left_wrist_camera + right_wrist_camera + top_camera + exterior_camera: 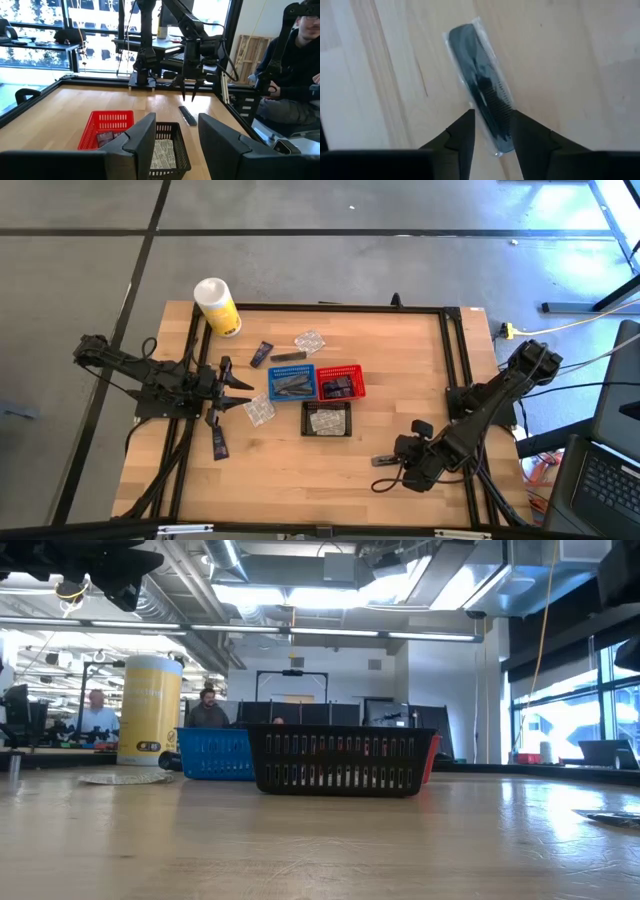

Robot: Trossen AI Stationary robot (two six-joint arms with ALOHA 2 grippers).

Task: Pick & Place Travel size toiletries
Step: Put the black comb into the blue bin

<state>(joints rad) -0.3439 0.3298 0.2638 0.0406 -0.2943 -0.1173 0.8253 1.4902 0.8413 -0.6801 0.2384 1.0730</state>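
A black comb in a clear wrapper [479,95] lies flat on the wooden table [400,360] near its front right. My right gripper [492,117] points steeply down at it, open, one finger on each side of the comb's near end. Seen from above, that gripper [405,456] is in front of the black basket [327,419]. My left gripper [238,390] waits open and level at the table's left. Loose toiletries lie on the table: a navy tube [261,354], a clear packet [310,340], another dark comb [288,357], a clear packet [259,410] and a navy tube [219,443]. My right gripper comes from above, slanting, with its fingers across the wrapped comb's end [496,131], which lies flat on the table. I cannot tell whether the fingertips [470,116] touch the wrapper.
A blue basket [290,383] with wrapped combs, a red basket [341,383] with dark sachets and the black basket with clear packets stand mid-table. A white-and-yellow canister [217,306] stands at the far left corner. A black frame rail [455,360] borders the right side.
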